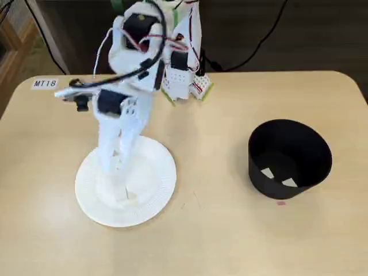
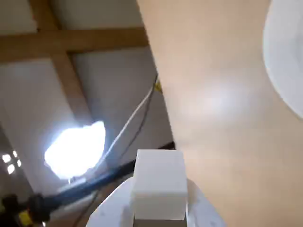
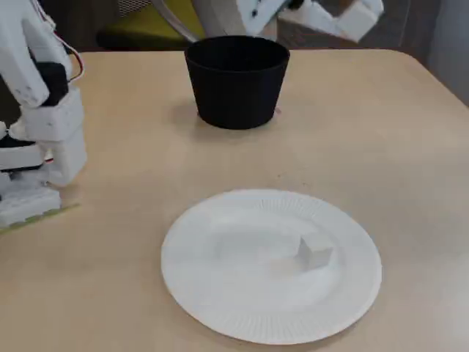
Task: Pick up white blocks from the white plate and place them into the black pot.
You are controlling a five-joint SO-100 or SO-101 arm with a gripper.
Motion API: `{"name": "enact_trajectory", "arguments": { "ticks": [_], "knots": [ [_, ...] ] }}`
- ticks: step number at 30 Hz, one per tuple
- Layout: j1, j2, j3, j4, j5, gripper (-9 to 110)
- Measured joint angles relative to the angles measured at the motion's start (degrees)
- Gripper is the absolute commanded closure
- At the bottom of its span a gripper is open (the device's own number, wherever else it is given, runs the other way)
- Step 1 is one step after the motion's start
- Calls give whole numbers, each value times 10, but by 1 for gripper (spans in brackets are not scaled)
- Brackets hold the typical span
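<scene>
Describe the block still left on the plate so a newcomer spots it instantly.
Start at the round white paper plate with the ribbed rim, on the tan table in front of the black pot. In a fixed view, the white block sits right of the plate's centre. It is the only loose thing on the plate, a small cube; other white pieces lie inside the pot.

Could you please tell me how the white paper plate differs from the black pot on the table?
The round white paper plate is flat, shallow and ribbed at its rim; the matte black cylindrical pot stands tall with plain, slightly tapering walls. The plate is wider than the pot. The plate holds one white block; the pot holds two. Both are round and rest on the beige table.
</scene>
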Motion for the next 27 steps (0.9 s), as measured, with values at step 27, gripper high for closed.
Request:
{"name": "enact_trajectory", "arguments": {
  "ticks": [27],
  "knots": [
    [-434, 114, 362, -233, -151, 104]
  ]
}}
